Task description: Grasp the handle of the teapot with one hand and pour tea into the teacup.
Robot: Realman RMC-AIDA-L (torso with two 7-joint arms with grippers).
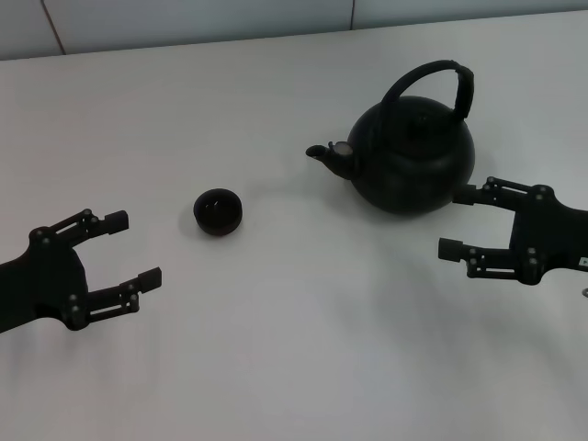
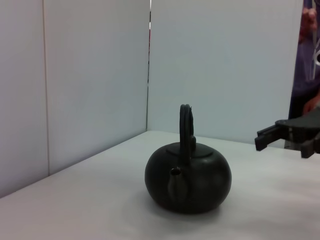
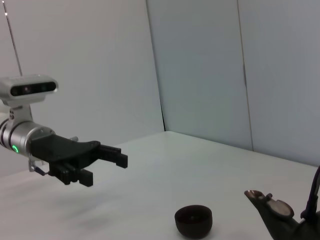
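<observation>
The matte black teapot (image 1: 409,156) stands upright at the right of the white table, its spout toward the teacup and its arched handle (image 1: 441,78) upright over the lid. The small black teacup (image 1: 218,210) sits left of it, apart from the spout. My right gripper (image 1: 456,222) is open and empty just right of the teapot's body, raised and close to it. My left gripper (image 1: 138,248) is open and empty, left of and nearer than the teacup. The left wrist view shows the teapot (image 2: 188,177), its handle (image 2: 186,125) and the right gripper (image 2: 261,139). The right wrist view shows the teacup (image 3: 193,220), the spout and the left gripper (image 3: 106,169).
The white table (image 1: 294,367) reaches back to a pale wall (image 1: 276,18). Nothing else stands on the table in these views.
</observation>
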